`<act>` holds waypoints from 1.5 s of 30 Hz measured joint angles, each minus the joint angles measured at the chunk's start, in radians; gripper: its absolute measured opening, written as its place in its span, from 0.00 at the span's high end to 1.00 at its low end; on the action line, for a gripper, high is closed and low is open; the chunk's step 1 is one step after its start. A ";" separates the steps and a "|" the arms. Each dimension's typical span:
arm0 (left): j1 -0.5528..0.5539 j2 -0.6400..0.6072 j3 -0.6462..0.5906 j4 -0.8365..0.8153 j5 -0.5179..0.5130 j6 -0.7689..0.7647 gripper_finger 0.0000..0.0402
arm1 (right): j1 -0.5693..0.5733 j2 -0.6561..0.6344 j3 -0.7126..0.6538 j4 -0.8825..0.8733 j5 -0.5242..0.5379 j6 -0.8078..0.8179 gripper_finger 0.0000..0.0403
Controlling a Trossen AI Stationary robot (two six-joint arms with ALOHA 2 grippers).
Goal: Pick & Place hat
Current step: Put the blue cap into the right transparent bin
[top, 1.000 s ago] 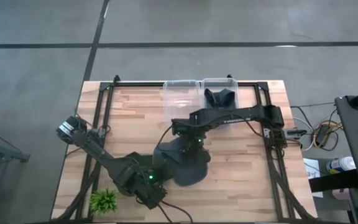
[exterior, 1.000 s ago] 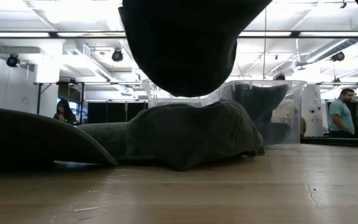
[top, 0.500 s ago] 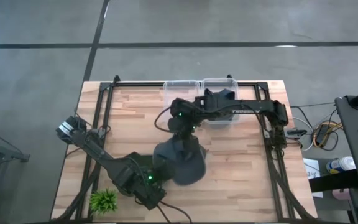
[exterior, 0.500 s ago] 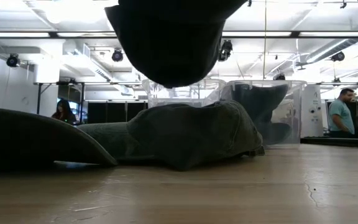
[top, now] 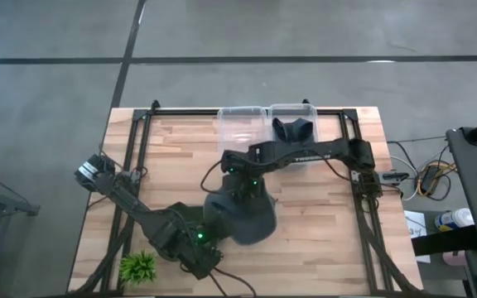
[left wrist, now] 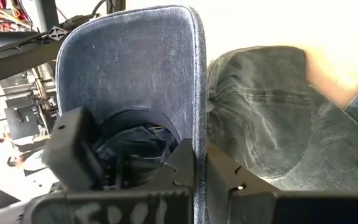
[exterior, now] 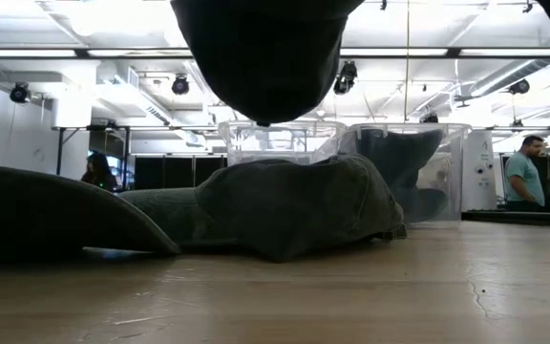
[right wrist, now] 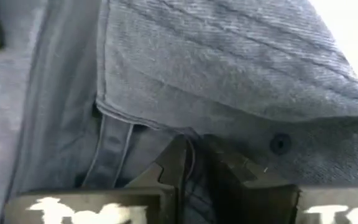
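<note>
A dark denim hat [top: 243, 217] hangs above the middle of the table; in the low view it shows from below [exterior: 261, 57]. My left gripper [top: 212, 233] is shut on its near-left side. My right gripper [top: 243, 189] is shut on its far side. Under it more denim hats lie on the wood: one on its crown's rim [exterior: 294, 205], and a brim [exterior: 46, 215] farther left. The left wrist view shows a lying hat [left wrist: 260, 112] beyond the held brim. My left gripper [left wrist: 199, 163] pinches the brim's edge [left wrist: 197, 124] between its two fingers, slanting down from the near left. The brim stands on edge in front of the fingers, clear of the table. My right gripper [right wrist: 190, 163] pinches a fold of the crown's denim [right wrist: 188, 144] by a seam, slanting down from the far side. How many layers, I cannot tell. The hat hangs below the fingers, clear of the hats on the table.
Two clear bins stand at the far edge: the left one [top: 243, 124] and the right one [top: 305, 153], which holds a dark hat [top: 292, 128]. A small green plant [top: 137, 266] sits at the near left corner. People stand in the room beyond the table.
My right gripper has swung toward the far edge and come partway back, tipping as it went. The hat's far part was drawn out with it and has slackened again. The brim end in my left gripper has stayed in place.
</note>
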 joint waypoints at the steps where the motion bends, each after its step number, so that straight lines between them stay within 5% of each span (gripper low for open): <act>1: 0.000 0.000 0.000 0.000 0.000 0.000 0.97 | 0.000 -0.004 0.006 -0.008 0.000 0.000 0.87; 10: 0.005 0.000 0.000 0.000 0.000 -0.007 0.97 | -0.019 -0.144 0.065 -0.021 0.011 0.049 0.87; 20: 0.064 -0.012 -0.005 -0.035 -0.139 -0.037 0.97 | -0.017 -0.404 0.020 -0.221 0.230 0.432 0.87; 26: 0.103 -0.013 -0.005 -0.032 -0.196 -0.037 0.97 | -0.005 -0.610 -0.160 -0.340 0.371 0.719 0.76; 35: 0.164 -0.013 -0.005 0.108 -0.167 0.083 0.97 | -0.004 -0.928 -0.607 0.127 0.379 1.114 0.51; 45: 0.233 -0.013 -0.005 0.155 -0.081 0.123 0.97 | 0.051 -1.006 -0.830 0.378 0.363 1.266 0.44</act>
